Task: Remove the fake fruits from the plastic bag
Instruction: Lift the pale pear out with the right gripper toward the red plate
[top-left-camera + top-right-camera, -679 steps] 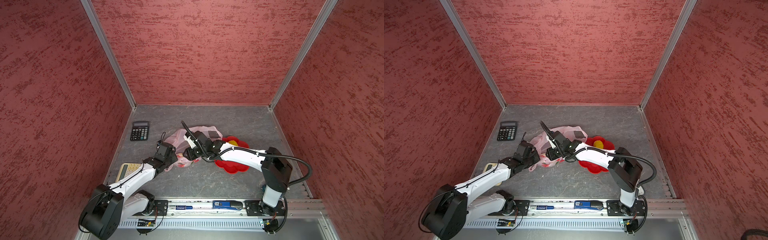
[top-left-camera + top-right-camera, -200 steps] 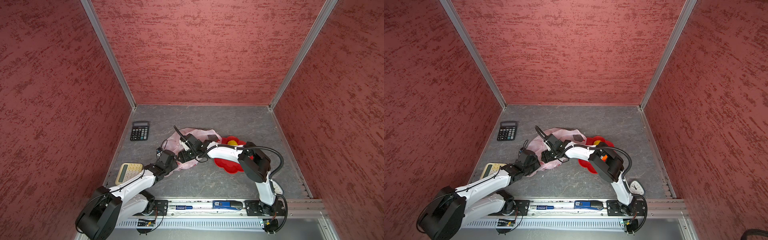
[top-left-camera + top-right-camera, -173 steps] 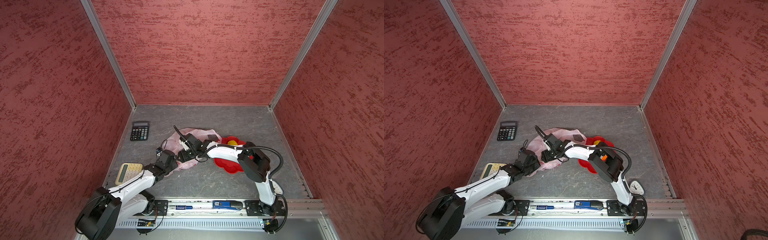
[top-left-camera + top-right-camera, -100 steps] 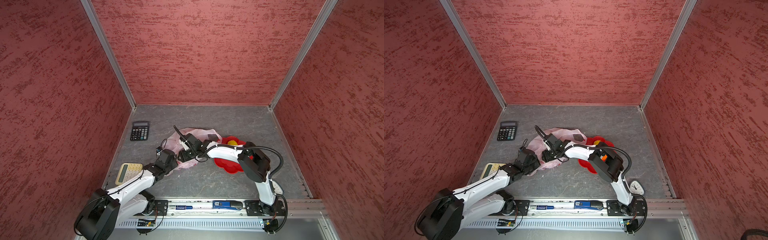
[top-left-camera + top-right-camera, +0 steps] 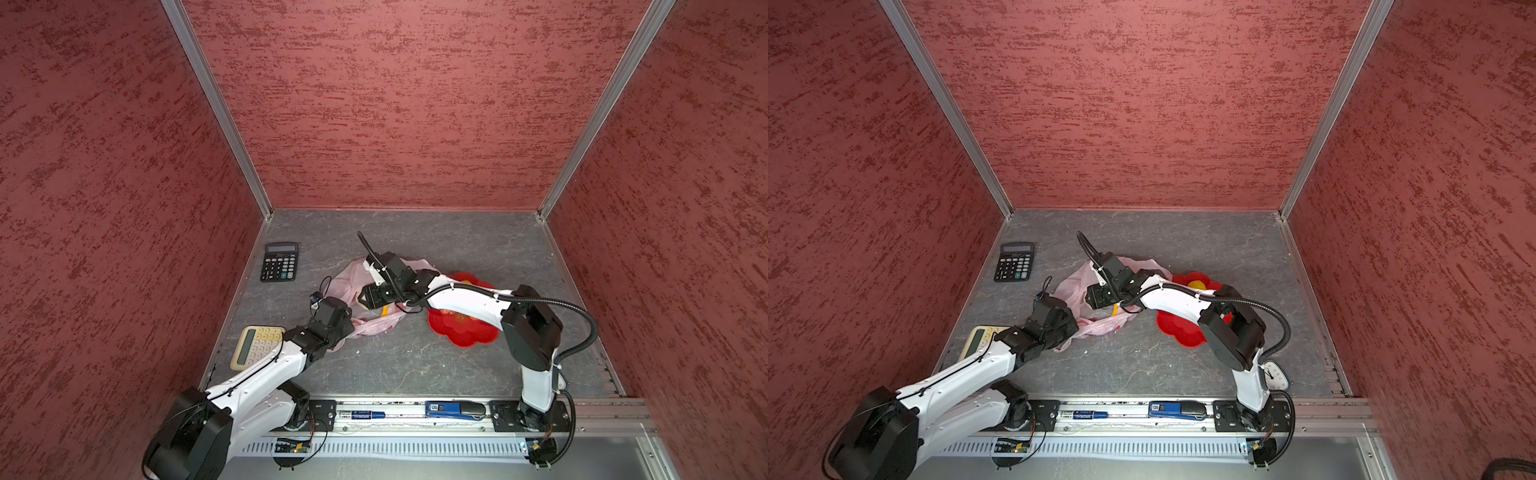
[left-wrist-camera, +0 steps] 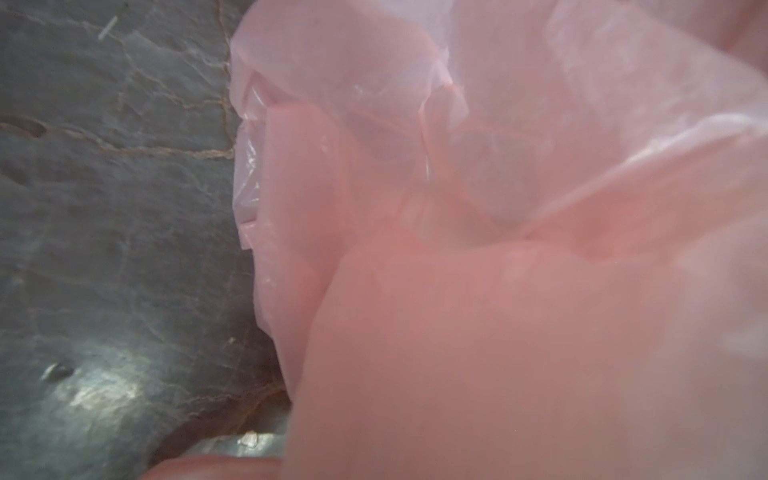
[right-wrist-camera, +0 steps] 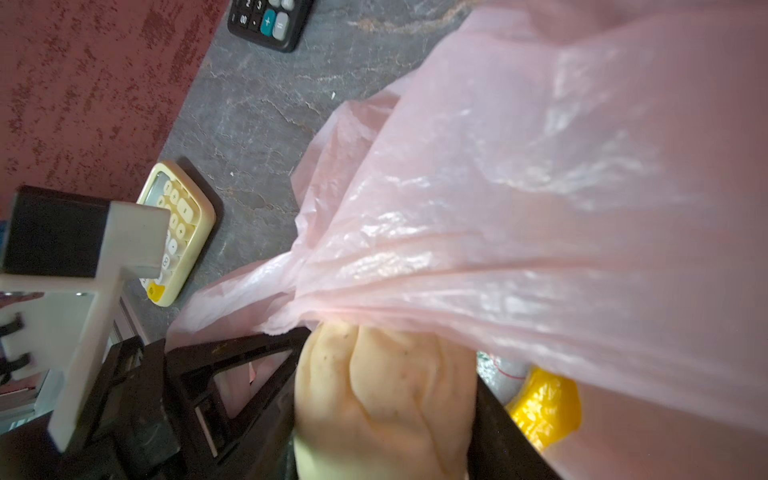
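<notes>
Bag update from my remote seat. In both top views the plastic bag [image 5: 353, 277] lies crumpled in the middle of the table [image 5: 415, 365], just left of the red dish [image 5: 461, 337]. It's pale pink and see-through, and a yellow banana [image 5: 385, 311] shows through the film. The left gripper [image 5: 348, 329] sits at its near edge, and the right gripper [image 5: 365, 300] is buried in its mouth.

Left wrist: nothing but blurry pink film over grey table. The jaws are hidden, but they're pinched together on the bag.

Right wrist: the black fingers [image 7: 249, 374] are clamped on a cream lumpy fruit [image 7: 382, 386] under the bag's lip, which is drawn into a tight bunch.

Versus a few seconds back, my right gripper has reached further left into the bag, and the left one has backed off a touch toward the table's front.
</notes>
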